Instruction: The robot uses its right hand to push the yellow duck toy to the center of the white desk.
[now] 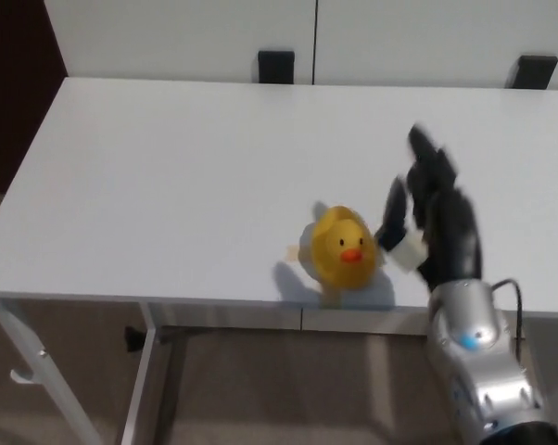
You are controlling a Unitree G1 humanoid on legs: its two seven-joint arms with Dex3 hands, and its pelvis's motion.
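I see two small black blocks (pixel 275 66) (pixel 536 70) by the white wall panels (pixel 186 37) up ahead. A dark red wall (pixel 15 93) is on my left.

One head view, looking steeply down from above the near edge.

It faces forward across the white desk (pixel 168 167), whose near edge crosses low in frame and whose far edge lies near the top. The right hand (pixel 434 218) enters from the lower right, close under the lens.
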